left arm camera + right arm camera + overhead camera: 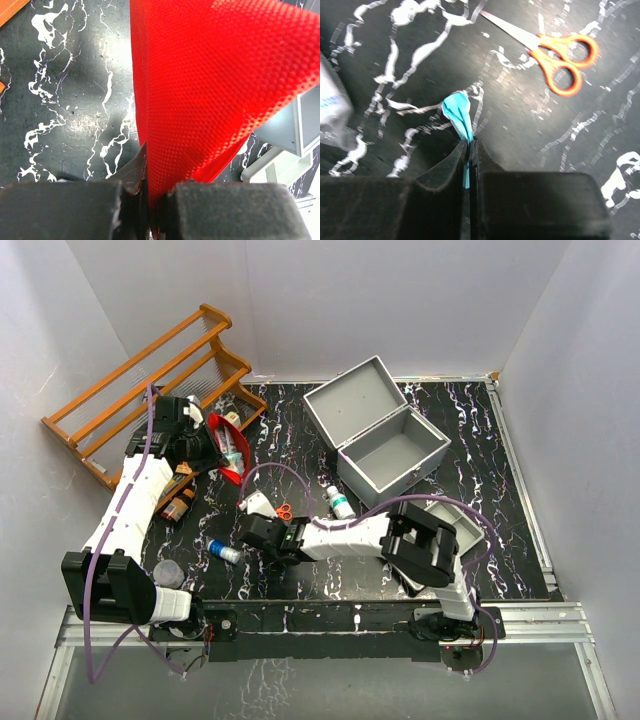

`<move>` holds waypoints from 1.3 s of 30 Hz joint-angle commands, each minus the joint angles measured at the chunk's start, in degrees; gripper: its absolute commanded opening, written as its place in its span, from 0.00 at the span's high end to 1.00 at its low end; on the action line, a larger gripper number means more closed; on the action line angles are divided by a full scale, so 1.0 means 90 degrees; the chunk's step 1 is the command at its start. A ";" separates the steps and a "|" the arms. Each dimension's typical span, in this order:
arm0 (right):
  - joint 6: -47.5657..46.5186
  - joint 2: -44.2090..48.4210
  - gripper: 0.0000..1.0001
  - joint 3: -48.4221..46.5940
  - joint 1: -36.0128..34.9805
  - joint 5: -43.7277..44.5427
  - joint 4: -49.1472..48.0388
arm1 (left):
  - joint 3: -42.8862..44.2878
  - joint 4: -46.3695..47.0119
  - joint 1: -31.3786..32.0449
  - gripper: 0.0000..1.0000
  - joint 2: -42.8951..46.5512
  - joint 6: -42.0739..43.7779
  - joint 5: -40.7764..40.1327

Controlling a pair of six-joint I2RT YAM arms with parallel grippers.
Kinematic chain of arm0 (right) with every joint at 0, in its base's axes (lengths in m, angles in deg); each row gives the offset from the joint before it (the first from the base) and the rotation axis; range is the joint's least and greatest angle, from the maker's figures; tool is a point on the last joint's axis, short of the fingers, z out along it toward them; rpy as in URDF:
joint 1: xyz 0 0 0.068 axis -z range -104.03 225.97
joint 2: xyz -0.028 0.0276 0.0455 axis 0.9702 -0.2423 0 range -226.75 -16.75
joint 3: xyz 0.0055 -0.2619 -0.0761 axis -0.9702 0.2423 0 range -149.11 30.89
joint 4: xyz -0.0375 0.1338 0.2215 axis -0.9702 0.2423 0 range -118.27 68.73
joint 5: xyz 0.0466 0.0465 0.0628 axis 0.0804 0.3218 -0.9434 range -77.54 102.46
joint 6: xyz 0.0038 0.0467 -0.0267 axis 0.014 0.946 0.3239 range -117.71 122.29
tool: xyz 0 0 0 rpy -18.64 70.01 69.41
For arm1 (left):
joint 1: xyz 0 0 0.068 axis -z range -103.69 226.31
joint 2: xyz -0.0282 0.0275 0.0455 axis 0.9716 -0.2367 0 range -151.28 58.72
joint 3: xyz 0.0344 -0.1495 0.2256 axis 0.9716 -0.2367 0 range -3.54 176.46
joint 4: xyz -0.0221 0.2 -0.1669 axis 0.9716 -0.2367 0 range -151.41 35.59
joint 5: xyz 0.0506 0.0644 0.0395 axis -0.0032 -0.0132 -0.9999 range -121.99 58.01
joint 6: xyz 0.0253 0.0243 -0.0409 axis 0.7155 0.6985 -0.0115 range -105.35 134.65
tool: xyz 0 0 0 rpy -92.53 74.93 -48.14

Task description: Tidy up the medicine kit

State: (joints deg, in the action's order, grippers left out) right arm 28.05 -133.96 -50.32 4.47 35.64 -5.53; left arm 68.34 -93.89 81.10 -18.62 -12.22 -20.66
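Currently, my left fingers pinch the red mesh pouch raised, presumably for loading, my right fingers clamp a teal packet, and the medicine kit sits open, just right of centre.

The left arm climbs from the lower left of the frame to the upper left, wrist bent rightward; the left fingers are pressed together, pinching a red mesh pouch; the right arm folds from lower right toward centre, low over the table; the right fingers are clamped on a teal scrap.
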 commanded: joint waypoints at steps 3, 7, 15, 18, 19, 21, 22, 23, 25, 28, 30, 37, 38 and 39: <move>0.0448 0.1297 1.00 0.0819 0.0084 0.1096 -0.0426 | -0.0181 0.0087 -0.0045 1.00 0.0214 0.0141 0.0598; 0.0880 0.2092 1.00 0.1385 0.0092 0.1552 -0.0874 | -0.0424 0.0253 -0.0045 1.00 0.0188 0.0154 0.0998; 0.1472 0.3145 1.00 0.1608 0.0262 0.1880 -0.1192 | -0.1178 0.0859 -0.0034 1.00 0.0154 -0.0227 0.1966; 0.1609 0.3285 1.00 0.1369 0.0404 0.1783 -0.1437 | -0.1520 0.1154 -0.0025 1.00 0.0199 -0.0522 0.2183; 0.1658 0.3251 1.00 0.1238 0.0444 0.1740 -0.1514 | -0.1618 0.1250 -0.0019 1.00 0.0228 -0.0613 0.2233; 0.1656 0.3058 1.00 0.0908 0.0518 0.1668 -0.1616 | -0.1818 0.1490 -0.0007 1.00 0.0326 -0.0794 0.2399; 0.1628 0.2935 1.00 0.0699 0.0553 0.1649 -0.1629 | -0.1928 0.1623 0.0003 1.00 0.0369 -0.0884 0.2503; 0.1579 0.2737 1.00 0.0496 0.0582 0.1580 -0.1631 | -0.2018 0.1733 0.0016 1.00 0.0426 -0.0952 0.2638; 0.1506 0.2507 1.00 0.0168 0.0608 0.1477 -0.1629 | -0.2189 0.1881 0.0050 1.00 0.0490 -0.1044 0.2843; 0.1483 0.2295 1.00 -0.0095 0.0645 0.1352 -0.1692 | -0.2406 0.1958 0.0100 1.00 0.0604 -0.1092 0.2888; 0.1484 0.2183 1.00 -0.0192 0.0673 0.1314 -0.1688 | -0.2445 0.1913 0.0111 1.00 0.0644 -0.1038 0.2890; 0.1457 0.1979 1.00 -0.0293 0.0749 0.1036 -0.1638 | -0.2488 0.1788 0.0141 1.00 0.0593 -0.0693 0.3147; 0.1463 0.1978 1.00 -0.0300 0.0766 0.1040 -0.1609 | -0.2480 0.1747 0.0146 1.00 0.0585 -0.0638 0.3171; 0.1464 0.1799 1.00 -0.0307 0.0779 0.1038 -0.1592 | -0.2479 0.1711 0.0150 1.00 0.0573 -0.0593 0.3200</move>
State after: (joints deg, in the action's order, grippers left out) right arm 41.39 -116.23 -49.60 10.81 45.21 -18.12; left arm 45.96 -77.46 82.11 -15.29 -19.81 4.41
